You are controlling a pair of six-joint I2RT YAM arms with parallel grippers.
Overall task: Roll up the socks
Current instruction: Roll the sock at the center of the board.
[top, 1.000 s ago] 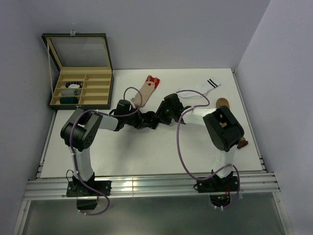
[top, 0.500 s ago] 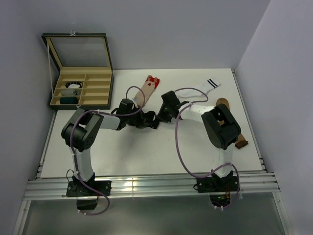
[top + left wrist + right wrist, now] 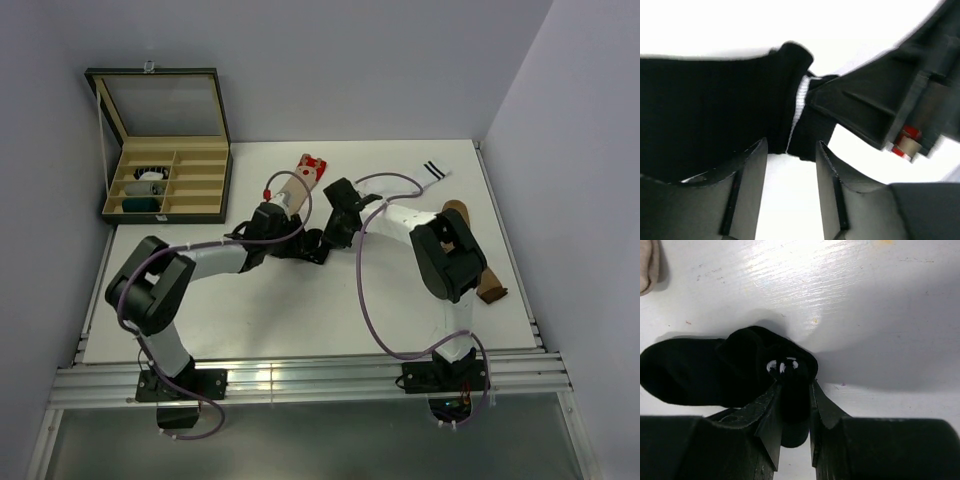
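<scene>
In the top view, the black sock (image 3: 318,243) at mid-frame was almost wholly covered by the two wrists meeting over it. The left arm (image 3: 215,260) hid the beige sock's (image 3: 302,178) lower end. Right of centre, the right arm (image 3: 440,245) covered the brown sock's (image 3: 456,210) middle, and the white sock's (image 3: 432,170) striped cuff and much of its body showed. The contents of the box (image 3: 160,214) at upper left were too small to tell.

In the right wrist view, the upper left corner cut off the beige sock, and the right gripper (image 3: 796,385) hid the black sock's lower edge. The left wrist view was blurred, with the black sock running off its left edge.
</scene>
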